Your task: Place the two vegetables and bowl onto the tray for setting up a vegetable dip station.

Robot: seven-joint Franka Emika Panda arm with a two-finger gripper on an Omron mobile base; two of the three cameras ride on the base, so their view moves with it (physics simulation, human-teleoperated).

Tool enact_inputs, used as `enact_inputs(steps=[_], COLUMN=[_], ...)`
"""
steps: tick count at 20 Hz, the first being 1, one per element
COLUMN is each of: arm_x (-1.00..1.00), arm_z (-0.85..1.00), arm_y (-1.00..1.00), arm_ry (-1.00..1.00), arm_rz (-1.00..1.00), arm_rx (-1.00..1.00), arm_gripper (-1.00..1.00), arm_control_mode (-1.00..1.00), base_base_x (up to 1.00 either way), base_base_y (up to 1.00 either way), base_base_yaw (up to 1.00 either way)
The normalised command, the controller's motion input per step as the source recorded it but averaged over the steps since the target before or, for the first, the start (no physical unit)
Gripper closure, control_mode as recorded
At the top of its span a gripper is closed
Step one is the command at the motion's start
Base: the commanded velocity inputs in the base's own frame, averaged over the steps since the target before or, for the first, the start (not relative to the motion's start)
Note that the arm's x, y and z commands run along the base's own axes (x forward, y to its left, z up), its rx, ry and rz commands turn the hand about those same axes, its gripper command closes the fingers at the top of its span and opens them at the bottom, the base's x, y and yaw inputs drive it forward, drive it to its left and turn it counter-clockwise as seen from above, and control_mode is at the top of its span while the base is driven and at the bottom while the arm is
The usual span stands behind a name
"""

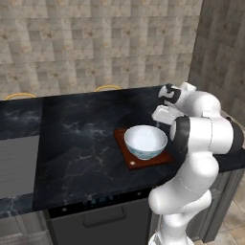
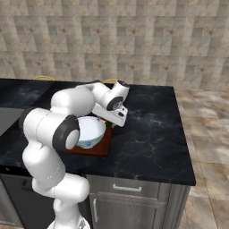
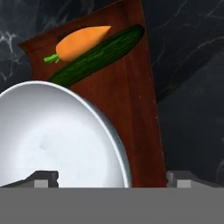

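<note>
Arm folded forward, elbow high, wrist bent down; gripper (image 3: 113, 178) jaws spread wide, fingertips (image 3: 43, 178) far apart, nothing held between.

I see the white bowl (image 3: 57, 135) sitting on the wooden tray (image 3: 131, 109), with the carrot (image 3: 81, 41) and cucumber (image 3: 98, 54) lying side by side, touching, beyond it, dark table (image 3: 188, 65) around.

Glossy white rounded arm (image 1: 194, 143) — dark joint bands — blocky white hand.

Kitchen: black marble counter (image 1: 86, 139), tiled wall (image 1: 95, 43).
</note>
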Motion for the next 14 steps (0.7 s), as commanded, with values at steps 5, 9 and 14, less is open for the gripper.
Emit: enact_inputs(steps=[5,9,14], arm_x=[-0.58,-0.91,-0.96], arm_z=[0.41,0.29,0.18], arm_y=[0.00,0.00,0.00], arm_ry=[0.00,-0.05,-0.05], arm_rz=[0.00,0.00,0.00], arm_rx=[0.00,-0.03,-0.05], arm_gripper=[-1.00,-1.00,-1.00], arm_control_mode=[-1.00,-1.00,-1.00], base_base_x=[0.00,0.00,0.00], base_base_y=[0.00,0.00,0.00], base_base_yaw=[0.00,0.00,0.00])
